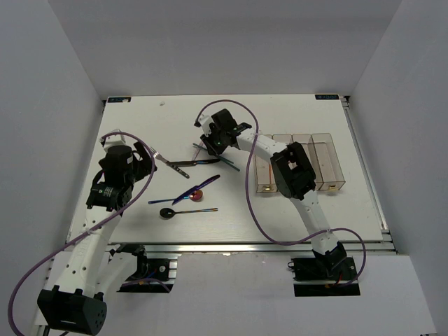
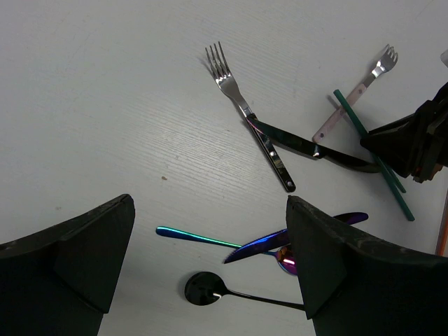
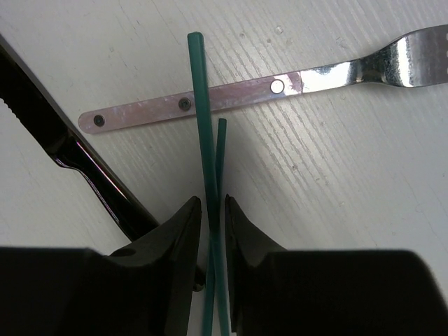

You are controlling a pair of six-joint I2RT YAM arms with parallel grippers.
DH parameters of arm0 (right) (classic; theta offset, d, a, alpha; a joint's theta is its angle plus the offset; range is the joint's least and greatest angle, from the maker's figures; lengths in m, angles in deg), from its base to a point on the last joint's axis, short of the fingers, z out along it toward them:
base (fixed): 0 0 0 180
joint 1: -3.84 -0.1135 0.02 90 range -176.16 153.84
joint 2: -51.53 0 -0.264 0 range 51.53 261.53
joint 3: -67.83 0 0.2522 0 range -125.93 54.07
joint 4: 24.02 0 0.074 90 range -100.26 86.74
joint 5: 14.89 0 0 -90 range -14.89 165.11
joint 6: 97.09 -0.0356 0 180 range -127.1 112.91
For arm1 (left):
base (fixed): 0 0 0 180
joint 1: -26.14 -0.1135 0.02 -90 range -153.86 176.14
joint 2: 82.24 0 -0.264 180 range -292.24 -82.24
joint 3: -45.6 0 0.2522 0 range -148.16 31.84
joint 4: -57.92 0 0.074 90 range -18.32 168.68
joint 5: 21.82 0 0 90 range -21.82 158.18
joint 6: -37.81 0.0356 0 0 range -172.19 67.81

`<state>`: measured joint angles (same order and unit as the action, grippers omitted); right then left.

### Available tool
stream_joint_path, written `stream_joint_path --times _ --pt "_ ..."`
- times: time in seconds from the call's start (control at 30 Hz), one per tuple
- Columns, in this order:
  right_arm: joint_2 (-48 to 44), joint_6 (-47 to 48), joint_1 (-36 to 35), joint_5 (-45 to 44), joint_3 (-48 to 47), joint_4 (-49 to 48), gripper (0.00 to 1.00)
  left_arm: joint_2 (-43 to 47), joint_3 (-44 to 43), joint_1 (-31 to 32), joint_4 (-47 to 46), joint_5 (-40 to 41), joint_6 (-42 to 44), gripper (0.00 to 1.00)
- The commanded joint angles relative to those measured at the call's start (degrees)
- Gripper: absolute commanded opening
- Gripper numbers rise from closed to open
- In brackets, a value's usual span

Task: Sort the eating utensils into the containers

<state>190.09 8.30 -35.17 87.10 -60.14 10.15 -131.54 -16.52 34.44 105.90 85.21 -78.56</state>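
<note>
Two teal chopsticks (image 3: 203,119) lie crossed over a pink-handled fork (image 3: 140,112) on the white table. My right gripper (image 3: 212,206) is down at the table and shut on them; it also shows from above (image 1: 213,145). A dark knife (image 3: 77,154) lies to its left. My left gripper (image 2: 210,210) is open and empty, hovering above an iridescent knife (image 2: 280,241), a black-bowled spoon (image 2: 203,288) and an iridescent handle (image 2: 196,236). A silver fork (image 2: 241,105) lies beyond. The four clear containers (image 1: 323,150) stand in a row to the right, partly hidden by my right arm.
A red-bowled spoon (image 1: 196,195) lies under the iridescent knife (image 1: 199,187) at the table's middle. The black-bowled spoon (image 1: 166,212) is near the front edge. My right arm's purple cable (image 1: 250,203) loops over the table beside the containers.
</note>
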Motion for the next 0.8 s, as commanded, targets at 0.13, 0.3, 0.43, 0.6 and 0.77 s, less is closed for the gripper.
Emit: stream_joint_path --times 0.13,0.3,0.43,0.6,0.77 --pt "-2.86 -0.54 0.24 -0.38 -1.36 -1.07 0.25 0.17 0.55 -0.38 -1.08 -0.95 0.35 0.98" --pt "-2.95 -0.11 0.24 -0.83 -1.1 -1.33 0.17 0.08 0.55 -0.3 -1.17 -1.22 0.35 0.98" --pt "-3.21 -0.19 0.24 -0.83 -0.84 -1.24 0.15 0.17 0.63 -0.38 -1.17 -1.39 0.35 0.98" --pt "-4.53 -0.37 0.16 -1.0 -0.13 -2.21 0.08 0.08 0.55 -0.3 -1.26 -1.57 0.44 0.98" --pt "-6.11 -0.63 0.33 -2.75 0.92 -4.49 0.02 0.17 0.55 -0.3 -1.17 -1.48 0.44 0.98"
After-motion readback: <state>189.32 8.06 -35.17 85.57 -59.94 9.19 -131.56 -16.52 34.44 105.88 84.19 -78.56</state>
